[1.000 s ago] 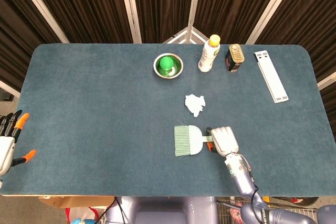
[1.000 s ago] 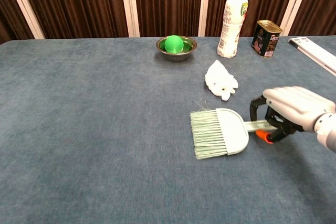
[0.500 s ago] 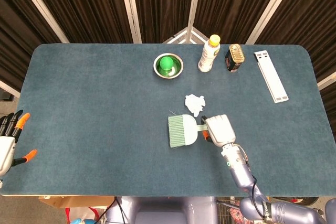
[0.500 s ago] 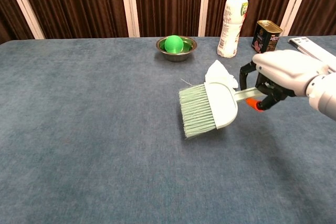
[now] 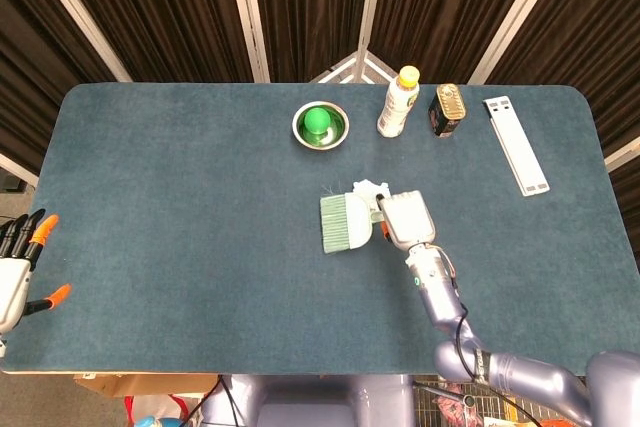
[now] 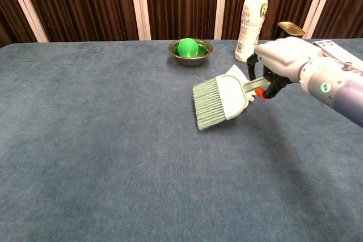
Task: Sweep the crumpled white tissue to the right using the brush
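Chest view shows the right hand [image 6: 283, 55], fingers wrapped around the brush [image 6: 218, 101] handle, bristles left of the crumpled tissue [image 6: 237, 73] mid-table. The tissue looks light and soft; bristles should push it easily.

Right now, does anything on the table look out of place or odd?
Only the crumpled tissue, loose on the cloth, largely hidden by the brush that the right hand holds. The bottle and can stand upright; nothing is spilled.

Dark curtains [image 5: 310, 7] hang behind the blue table [image 5: 180, 207].
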